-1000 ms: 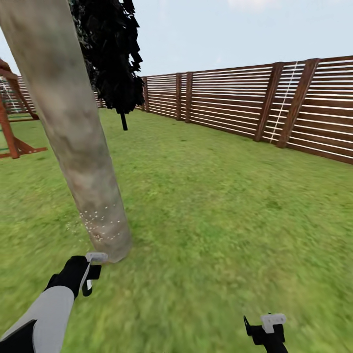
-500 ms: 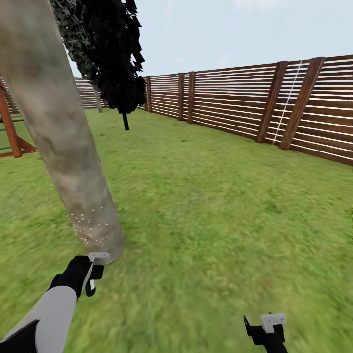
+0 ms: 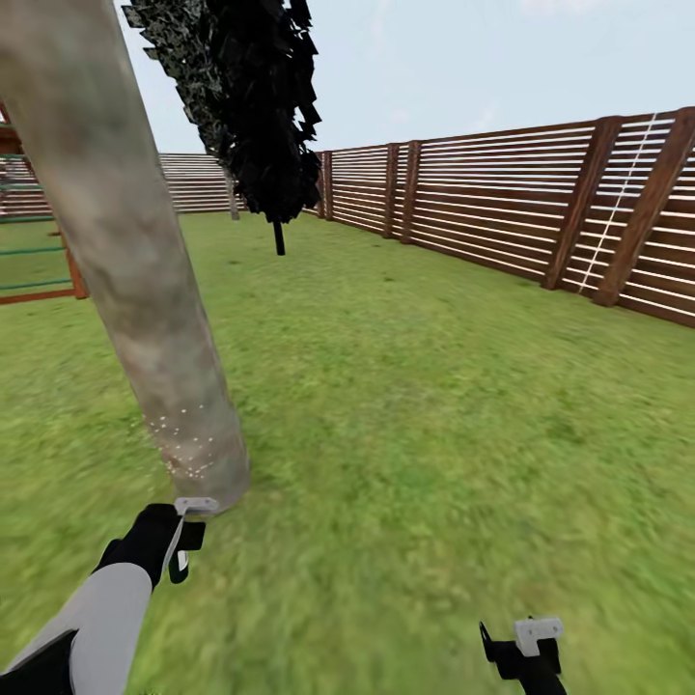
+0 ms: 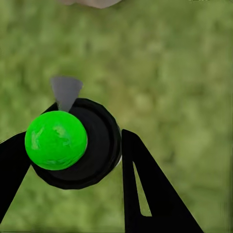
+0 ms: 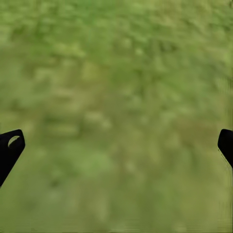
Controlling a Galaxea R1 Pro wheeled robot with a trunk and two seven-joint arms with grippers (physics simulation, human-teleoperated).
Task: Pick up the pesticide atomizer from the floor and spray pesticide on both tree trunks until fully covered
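Atomizer point(image 4: 73, 145) sits between your left gripper's point(image 4: 77, 160) two black fingers point(image 4: 145, 189) in the left wrist view, a black round body with a bright green ball on top and a small grey nozzle cone poking out toward the grass. The fingers are clamped on it from both sides. In the head view that gripper point(image 3: 183, 536) is at the lower left of the frame, black hand on a white forearm, with a little white-grey bit at its tip right at the foot of the trunk point(image 3: 145, 290).

That trunk is the thick pale grey-brown one leaning from the upper left corner down to the lower left. You can see a patch of tiny whitish specks, the pesticide point(image 3: 188, 449), on its lowest part only; the bark higher up looks bare.

Your right gripper point(image 3: 526, 652) is at the bottom edge, right of center, hanging over plain lawn point(image 3: 434, 434). In the right wrist view its fingertips point(image 5: 10, 145) sit at the far edges with grass between them, so it's spread wide with nothing in it.

Behind all that, a dark columnar tree point(image 3: 261, 106) stands at the upper left-center, and the brown slat fence point(image 3: 502, 212) runs across the right and back.
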